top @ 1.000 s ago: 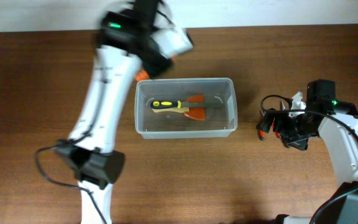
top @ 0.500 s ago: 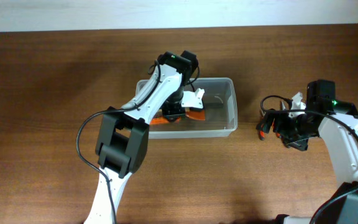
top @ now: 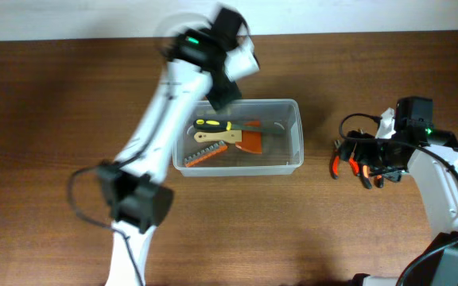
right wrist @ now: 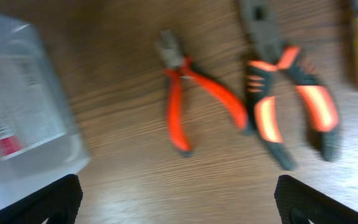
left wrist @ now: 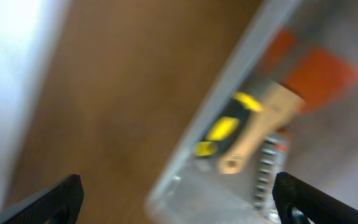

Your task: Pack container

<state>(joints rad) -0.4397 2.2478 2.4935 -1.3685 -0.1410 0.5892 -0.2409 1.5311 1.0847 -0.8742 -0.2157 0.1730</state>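
Clear rectangular container (top: pixel 291 135) sits mid-table, lidless, holding tools.

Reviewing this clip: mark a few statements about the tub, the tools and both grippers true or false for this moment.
1. The large clear plastic rectangular tub holds several tools. True.
2. Two pairs of pliers lie inside the tub. False: the small orange-handled pliers and the larger black-and-orange-handled pliers lie on the wooden table, outside the tub.
3. The right gripper is shut on a tool. False: the right gripper is open and holds nothing.
4. A yellow-and-black-handled tool lies in the tub. True.
5. The left gripper is open and empty. True.
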